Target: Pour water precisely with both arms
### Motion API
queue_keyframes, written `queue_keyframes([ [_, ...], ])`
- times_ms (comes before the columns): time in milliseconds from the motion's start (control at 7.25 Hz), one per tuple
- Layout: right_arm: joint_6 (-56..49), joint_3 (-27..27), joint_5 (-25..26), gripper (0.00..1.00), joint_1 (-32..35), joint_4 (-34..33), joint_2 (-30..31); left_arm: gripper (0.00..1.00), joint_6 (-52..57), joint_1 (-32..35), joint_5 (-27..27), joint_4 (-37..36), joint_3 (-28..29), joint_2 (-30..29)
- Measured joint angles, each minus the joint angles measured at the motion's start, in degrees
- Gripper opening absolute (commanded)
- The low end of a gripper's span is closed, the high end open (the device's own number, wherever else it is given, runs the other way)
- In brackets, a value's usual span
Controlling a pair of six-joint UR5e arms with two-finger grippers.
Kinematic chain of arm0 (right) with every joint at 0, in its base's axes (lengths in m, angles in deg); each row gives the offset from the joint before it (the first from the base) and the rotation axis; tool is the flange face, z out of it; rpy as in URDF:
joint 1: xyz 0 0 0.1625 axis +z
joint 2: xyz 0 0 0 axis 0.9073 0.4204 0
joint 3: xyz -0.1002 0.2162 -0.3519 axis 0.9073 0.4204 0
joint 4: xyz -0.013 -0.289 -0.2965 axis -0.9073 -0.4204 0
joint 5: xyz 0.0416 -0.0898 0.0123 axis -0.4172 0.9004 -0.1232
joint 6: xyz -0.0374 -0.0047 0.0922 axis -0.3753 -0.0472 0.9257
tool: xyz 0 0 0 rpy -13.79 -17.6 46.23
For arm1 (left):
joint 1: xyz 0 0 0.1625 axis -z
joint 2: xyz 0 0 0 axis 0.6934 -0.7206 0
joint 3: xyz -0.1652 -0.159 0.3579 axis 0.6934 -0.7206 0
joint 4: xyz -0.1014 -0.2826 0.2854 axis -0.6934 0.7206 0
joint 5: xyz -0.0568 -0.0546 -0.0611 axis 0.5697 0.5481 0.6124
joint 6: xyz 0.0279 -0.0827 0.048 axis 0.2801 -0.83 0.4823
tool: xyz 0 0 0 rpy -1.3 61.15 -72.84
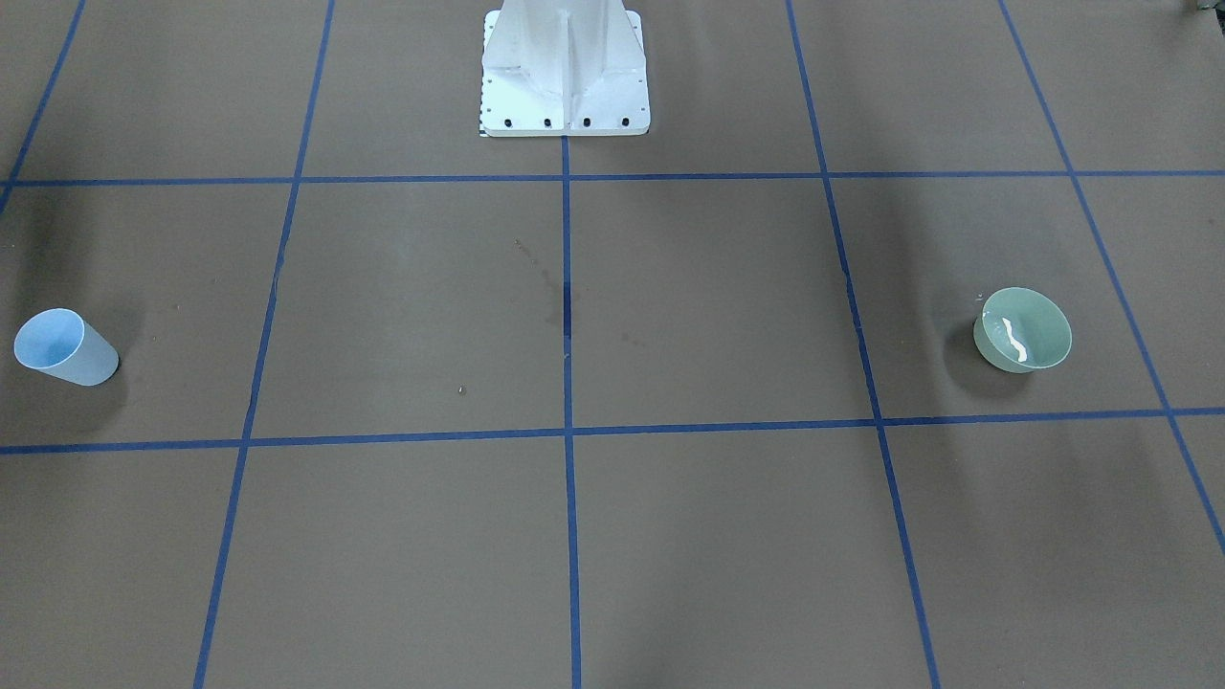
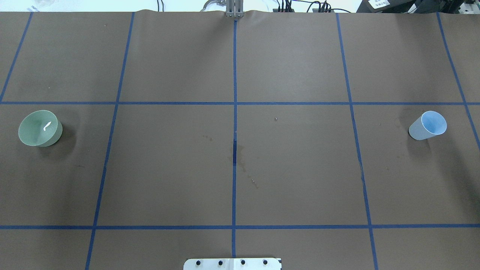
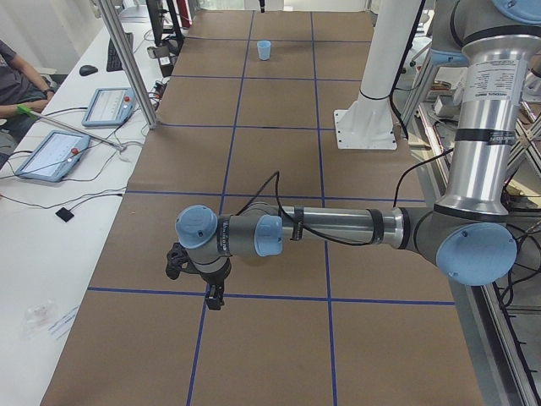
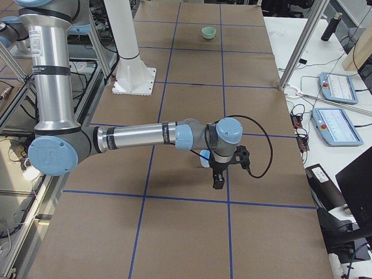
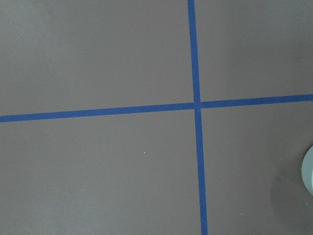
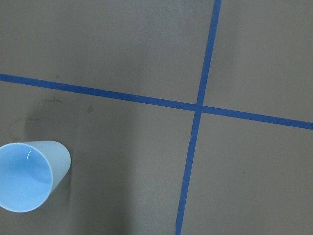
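A green bowl (image 1: 1022,330) stands on the robot's left side of the table (image 2: 39,128) with a whitish glint of water (image 1: 1013,340) in it. A light-blue cup (image 1: 65,346) stands upright on the robot's right side (image 2: 428,125). The left gripper (image 3: 211,296) shows only in the exterior left view, well above the table; I cannot tell if it is open. The bowl's rim (image 5: 309,171) sits at the left wrist view's right edge. The right gripper (image 4: 218,181) hangs just beside the cup (image 4: 204,157); I cannot tell its state. The right wrist view shows the cup (image 6: 27,176) from above.
The white pedestal (image 1: 565,77) stands at the robot's base. Blue tape lines grid the brown table. Damp stains (image 2: 240,161) mark the centre. Metal posts (image 3: 127,59) and a desk with tablets (image 3: 51,152) line the operators' side.
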Motion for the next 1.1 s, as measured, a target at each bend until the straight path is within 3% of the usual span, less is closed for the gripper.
queue_keyframes([
  [1103,0.09,-2.36,0.01,1.00,0.37,0.44,1.38,1.00,-0.11,-0.24,0.45,0.97,-0.03,0.85],
])
